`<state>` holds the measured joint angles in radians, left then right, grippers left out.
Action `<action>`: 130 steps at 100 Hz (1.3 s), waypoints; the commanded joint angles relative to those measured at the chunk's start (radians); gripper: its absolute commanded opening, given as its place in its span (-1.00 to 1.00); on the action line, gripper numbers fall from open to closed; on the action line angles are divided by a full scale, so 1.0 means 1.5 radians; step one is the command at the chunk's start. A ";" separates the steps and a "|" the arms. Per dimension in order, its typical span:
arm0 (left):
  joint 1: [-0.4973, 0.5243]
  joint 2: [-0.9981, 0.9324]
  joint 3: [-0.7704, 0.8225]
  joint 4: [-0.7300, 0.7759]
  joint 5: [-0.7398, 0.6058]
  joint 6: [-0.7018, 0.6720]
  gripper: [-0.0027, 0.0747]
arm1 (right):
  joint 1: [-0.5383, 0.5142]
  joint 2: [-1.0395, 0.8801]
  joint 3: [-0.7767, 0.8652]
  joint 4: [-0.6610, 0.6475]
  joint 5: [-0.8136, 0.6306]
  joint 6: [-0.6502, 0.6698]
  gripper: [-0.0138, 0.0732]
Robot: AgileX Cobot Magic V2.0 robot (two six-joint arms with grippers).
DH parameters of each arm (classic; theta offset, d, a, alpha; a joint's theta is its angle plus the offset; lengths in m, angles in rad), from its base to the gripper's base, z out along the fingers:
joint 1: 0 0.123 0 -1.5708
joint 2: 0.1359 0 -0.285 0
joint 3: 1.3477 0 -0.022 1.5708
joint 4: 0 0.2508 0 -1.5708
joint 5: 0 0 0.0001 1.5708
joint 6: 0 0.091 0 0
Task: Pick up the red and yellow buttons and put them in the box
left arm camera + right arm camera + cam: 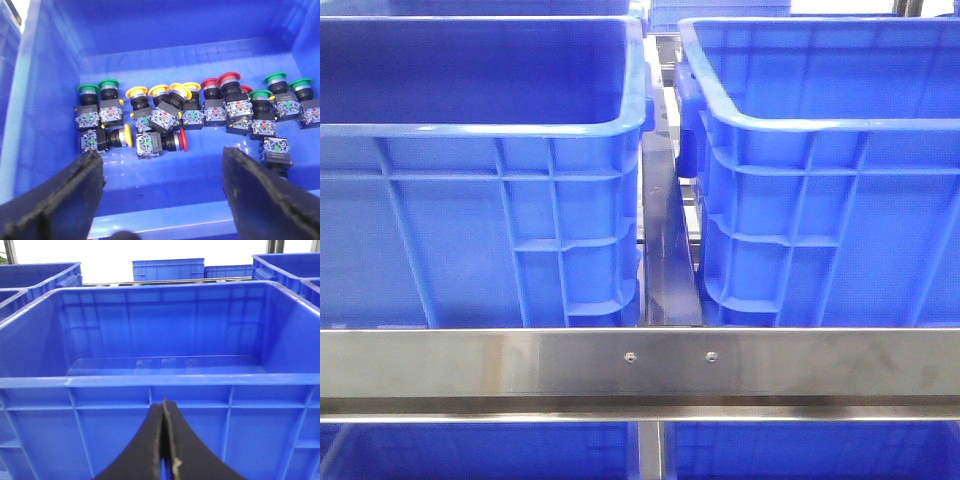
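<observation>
In the left wrist view several push-button switches lie on the floor of a blue crate (45, 100), with red, yellow and green caps. A yellow button (128, 136) and a red button (183, 140) lie on their sides nearest my left gripper (162, 157), which is open, empty and above them at the crate's near wall. My right gripper (164, 405) is shut on nothing, just outside the near wall of an empty blue box (165, 381). Neither gripper shows in the front view.
The front view shows two tall blue crates side by side, the left crate (480, 128) and the right crate (820, 125), with a narrow gap between them. A steel rail (640, 365) crosses in front. More blue crates (167, 269) stand behind.
</observation>
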<state>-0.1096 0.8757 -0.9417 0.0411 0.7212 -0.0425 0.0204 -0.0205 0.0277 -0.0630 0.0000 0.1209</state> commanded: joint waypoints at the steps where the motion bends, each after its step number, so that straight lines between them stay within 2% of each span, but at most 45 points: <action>1: -0.008 0.017 -0.027 -0.020 -0.053 0.000 0.35 | 0.001 -0.010 -0.014 -0.008 -0.056 -0.004 -0.84; 20: -0.082 0.117 -0.084 -0.027 -0.047 0.003 0.35 | 0.001 -0.010 -0.014 -0.008 -0.056 -0.004 -0.84; 43: -0.162 0.304 -0.231 0.020 0.022 -0.091 0.35 | 0.001 -0.010 -0.014 -0.008 -0.056 -0.004 -0.84; 74: -0.190 0.485 -0.355 0.040 0.056 -0.147 0.35 | 0.001 -0.010 -0.014 -0.008 -0.056 -0.004 -0.84; 130: -0.190 0.594 -0.361 0.081 0.000 -0.213 0.35 | 0.001 -0.010 -0.014 -0.008 -0.056 -0.004 -0.84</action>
<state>-0.3891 1.7928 -1.4501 0.1462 0.7734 -0.3371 0.0204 -0.0205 0.0277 -0.0630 0.0000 0.1209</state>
